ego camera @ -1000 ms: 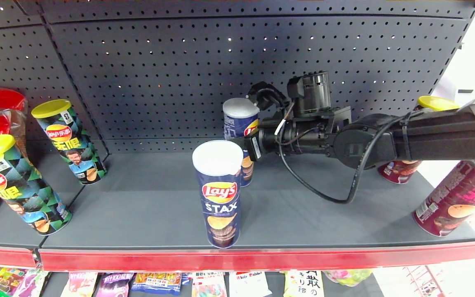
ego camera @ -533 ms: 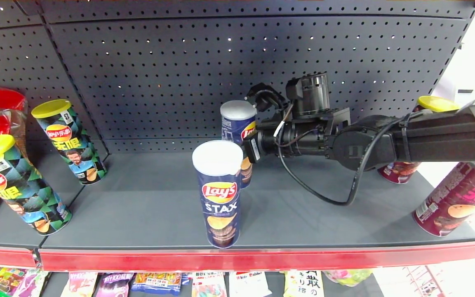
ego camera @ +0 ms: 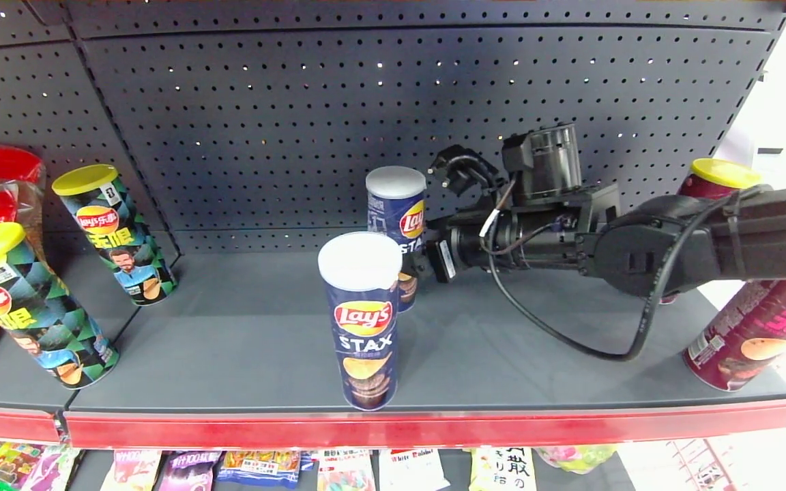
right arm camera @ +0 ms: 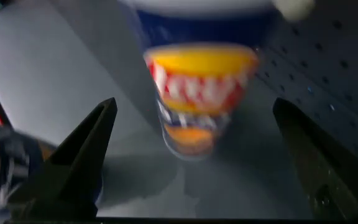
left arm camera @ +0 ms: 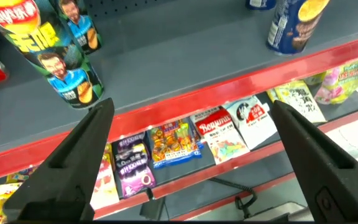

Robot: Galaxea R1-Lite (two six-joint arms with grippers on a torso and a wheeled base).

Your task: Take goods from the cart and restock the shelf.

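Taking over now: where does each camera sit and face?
Head view: head-mounted, looking down at the shelf; right arm shows at right.
Left wrist: on left arm, facing shelf's red edge; open left tool frames it.
Right wrist: on right arm, facing rear blue can; open right tool frames it.
Shared: head and right wrist show that can.

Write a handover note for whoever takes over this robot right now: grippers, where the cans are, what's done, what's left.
Left gripper: open, empty, low in front of the shelf.
Right gripper: open, empty, beside the rear blue can, not gripping it.
Rear blue can stands upright towards the back; front blue can stands upright near the front edge.
Done: both blue cans are on the shelf.
To do: probably pull the right arm clear, then fetch more stock.
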